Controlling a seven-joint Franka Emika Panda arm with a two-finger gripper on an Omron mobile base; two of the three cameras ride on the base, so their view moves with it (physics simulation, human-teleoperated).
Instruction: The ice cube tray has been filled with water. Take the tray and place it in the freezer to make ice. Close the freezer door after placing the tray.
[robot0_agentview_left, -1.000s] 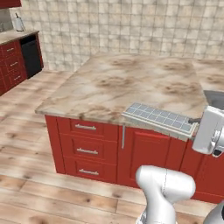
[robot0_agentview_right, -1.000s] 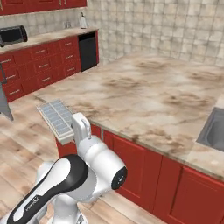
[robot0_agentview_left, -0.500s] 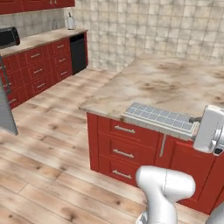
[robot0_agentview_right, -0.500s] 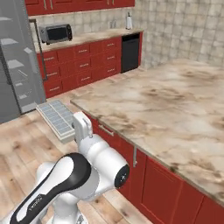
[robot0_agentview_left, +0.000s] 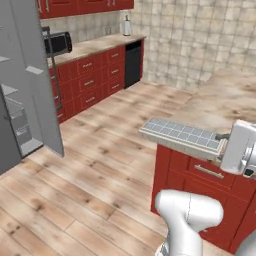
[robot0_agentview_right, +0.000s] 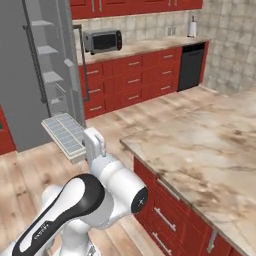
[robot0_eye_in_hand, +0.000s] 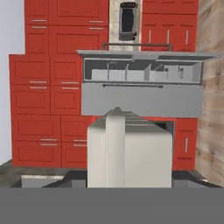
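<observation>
- Ice cube tray: flat oblong, off-white rim, grid of pale square cells, held level.
- Gripper: clenched on the tray's end.
- Freezer door: plain grey panel, open; no readable writing.

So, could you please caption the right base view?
Arm carries the ice tray toward the open freezer.
</observation>
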